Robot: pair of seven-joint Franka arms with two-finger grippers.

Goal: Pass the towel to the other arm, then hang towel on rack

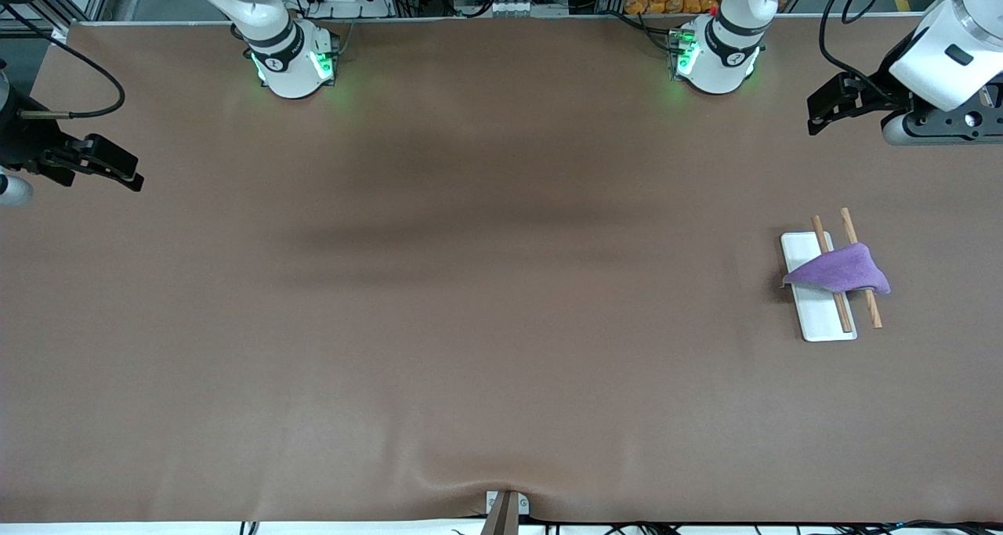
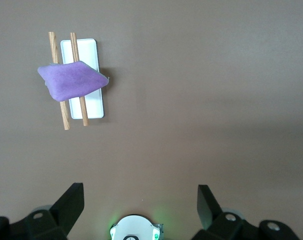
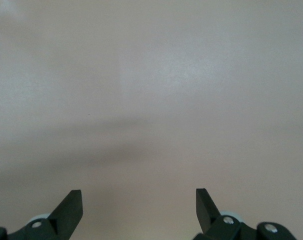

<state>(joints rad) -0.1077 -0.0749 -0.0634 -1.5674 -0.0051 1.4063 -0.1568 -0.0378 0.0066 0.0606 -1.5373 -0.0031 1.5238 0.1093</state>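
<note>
- The towel (image 1: 840, 271) is draped across both wooden rods of the rack (image 1: 807, 247), toward the left arm's end of the table (image 1: 470, 323); one corner hangs over the white base plate.
- The left gripper (image 2: 140, 205) hovers over bare table near the rack — fingers spread, released, holding nothing.
- The right gripper (image 3: 139, 207) waits at the right arm's end; its fingers are spread apart too, empty.

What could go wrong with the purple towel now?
The towel lies draped across both rods of the rack, bunched with a corner hanging low, so it might slip off. The left gripper and right gripper wait open at the table's ends, too far away to catch it.
</note>
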